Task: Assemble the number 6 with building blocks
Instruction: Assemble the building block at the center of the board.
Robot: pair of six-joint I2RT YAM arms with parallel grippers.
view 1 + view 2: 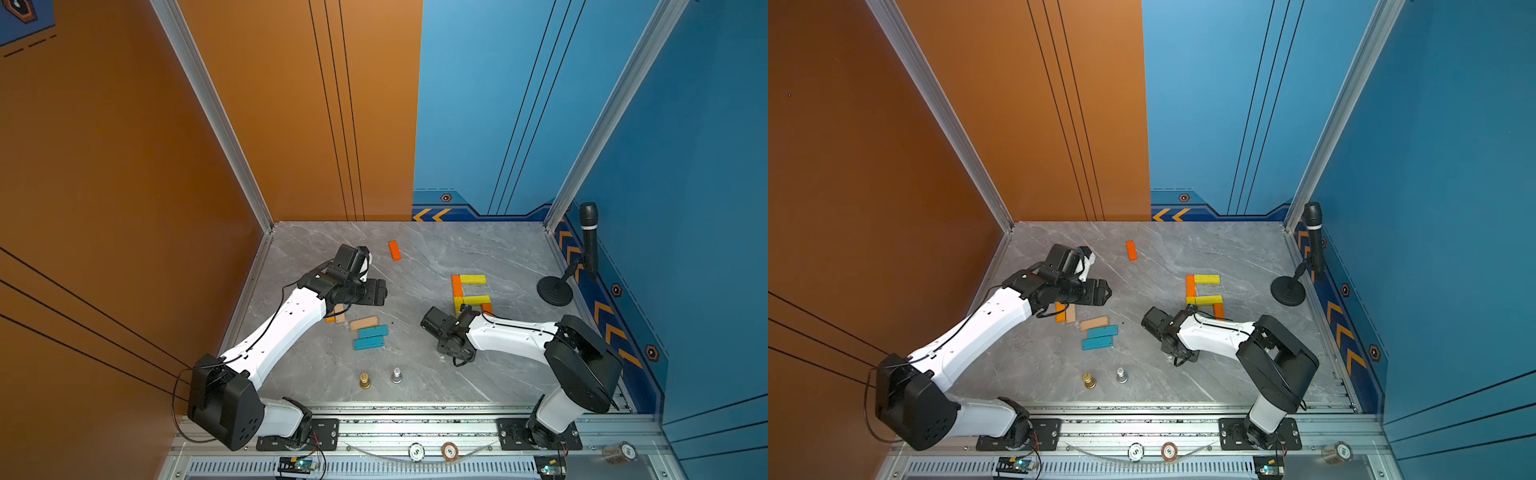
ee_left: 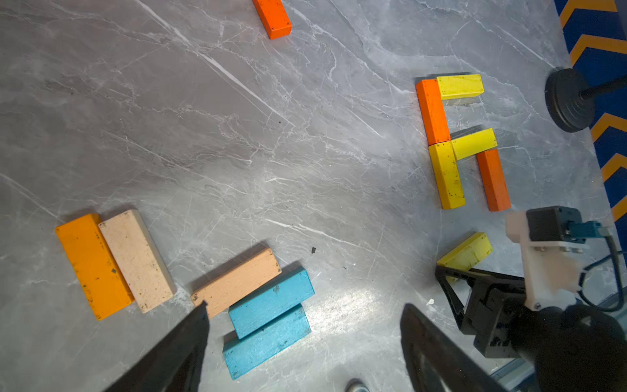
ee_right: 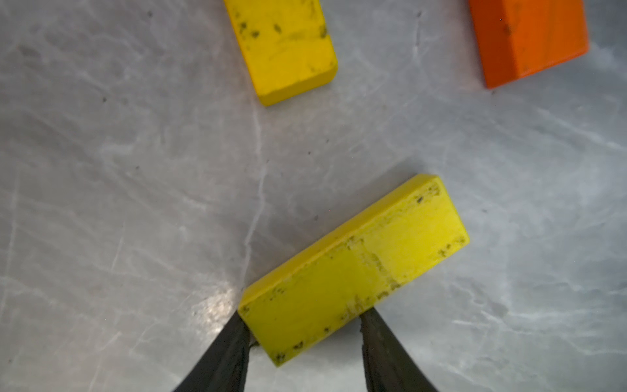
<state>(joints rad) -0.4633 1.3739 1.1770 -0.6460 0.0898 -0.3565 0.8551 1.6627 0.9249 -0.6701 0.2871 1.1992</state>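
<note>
A partial figure of building blocks lies right of centre: an orange upright (image 1: 456, 286), a yellow top bar (image 1: 473, 279), a yellow middle bar (image 1: 476, 299), a yellow lower-left upright (image 2: 447, 174) and an orange lower-right upright (image 2: 493, 180). My right gripper (image 3: 303, 319) is part open around one end of another yellow block (image 3: 356, 268), lying askew just below that figure's open bottom. My left gripper (image 2: 304, 305) hangs open over the table beside two teal blocks (image 2: 271, 302). Tan (image 2: 237, 280), tan (image 2: 135, 259) and amber (image 2: 91, 264) blocks lie loose nearby. A lone orange block (image 1: 395, 250) lies farther back.
A gold pawn (image 1: 365, 380) and a silver pawn (image 1: 397, 375) stand near the front edge. A microphone on a round black base (image 1: 555, 292) stands by the right wall. Round chips (image 1: 416, 451) sit on the front rail. Walls close in the left, back and right sides.
</note>
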